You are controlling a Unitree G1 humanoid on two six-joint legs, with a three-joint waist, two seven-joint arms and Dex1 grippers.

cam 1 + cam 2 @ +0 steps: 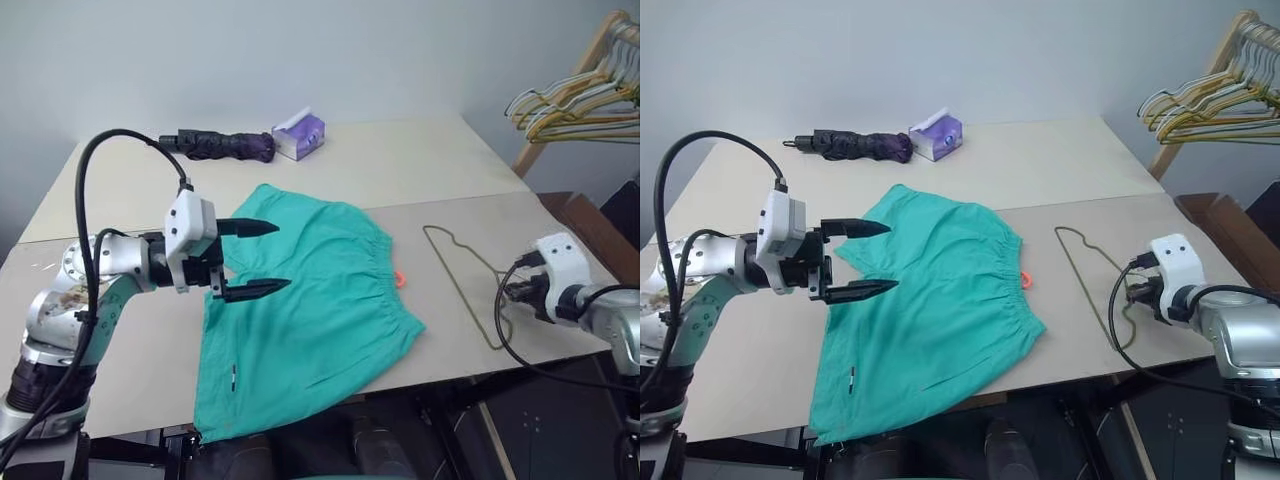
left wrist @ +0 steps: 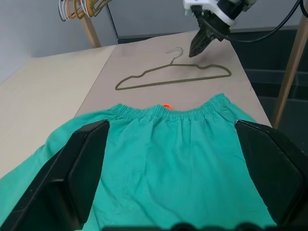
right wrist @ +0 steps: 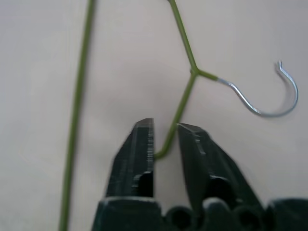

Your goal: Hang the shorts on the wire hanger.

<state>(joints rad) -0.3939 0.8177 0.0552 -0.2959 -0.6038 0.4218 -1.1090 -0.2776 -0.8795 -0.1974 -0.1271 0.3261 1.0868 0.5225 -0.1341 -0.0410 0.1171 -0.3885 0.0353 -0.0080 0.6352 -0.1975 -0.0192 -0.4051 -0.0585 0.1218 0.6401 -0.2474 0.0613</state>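
Right tool [image 3: 166, 132] is down at the wire hanger [image 1: 470, 290] now, jaws narrowed with one shoulder wire of the hanger running up between the two black fingers. Whether the fingers are actually pinching that wire or just straddling it, I cannot tell; there looks to be a sliver of gap either side. The hanger lies flat on the desk [image 1: 420, 160], long bar running away from the robot, hook [image 3: 262, 94] curling out toward the right-hand edge, neck just ahead of the fingertips.

Over on the other side, the left tool [image 1: 248, 258] hovers spread wide above the shorts [image 1: 310, 310], holding nothing. The shorts lie spread on the desk, waistband facing the hanger with the small orange tag [image 1: 399, 279] at its edge, legs pointing left, away from the hanger.

So here's the geometry that matters: hanger sits just beside the waistband, to the right of the shorts, and the right arm is plainly the nearer one. My read is the hanger must travel leftward, bar-first, toward that waistband.
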